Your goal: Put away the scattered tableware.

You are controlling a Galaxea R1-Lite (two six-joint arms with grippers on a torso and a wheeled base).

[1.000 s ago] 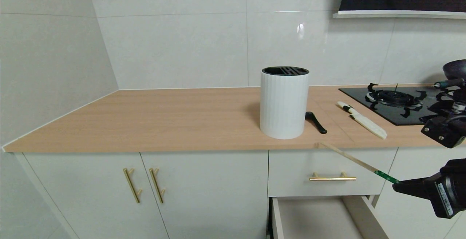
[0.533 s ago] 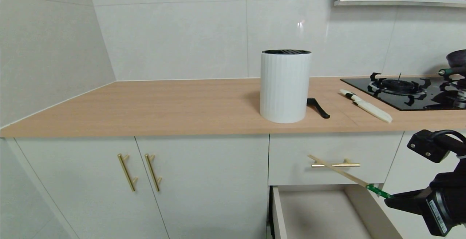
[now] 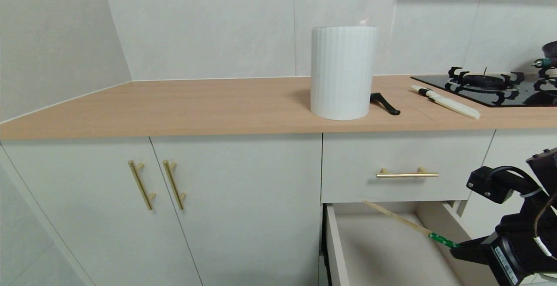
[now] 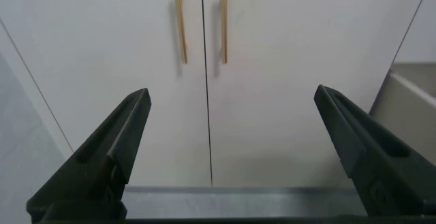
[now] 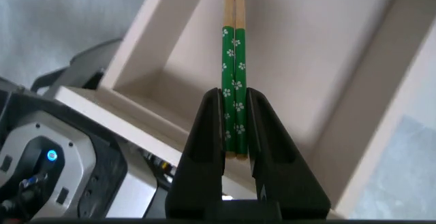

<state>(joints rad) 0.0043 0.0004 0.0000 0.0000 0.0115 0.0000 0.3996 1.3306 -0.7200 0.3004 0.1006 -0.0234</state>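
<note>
My right gripper (image 3: 456, 247) (image 5: 236, 125) is shut on a pair of wooden chopsticks (image 3: 402, 222) (image 5: 232, 54) with green flowered ends. It holds them slanted over the open lower drawer (image 3: 337, 251) (image 5: 146, 43), tips pointing toward the drawer's back left. On the wooden countertop (image 3: 196, 107) stand a white ribbed utensil holder (image 3: 343, 72), a black-handled utensil (image 3: 385, 103) lying just right of it, and a cream knife (image 3: 446, 102) further right. My left gripper (image 4: 231, 156) is open, facing the white cabinet doors (image 4: 204, 81) with nothing between its fingers.
A black gas hob (image 3: 491, 86) with pan supports sits at the counter's right end. A shut drawer with a gold handle (image 3: 407, 174) is directly above the open one. Two cabinet doors with gold handles (image 3: 156, 184) are to the left.
The head camera has dropped, so the counter appears higher. My right gripper has lowered the chopsticks from counter-edge height down into the open drawer's mouth.
</note>
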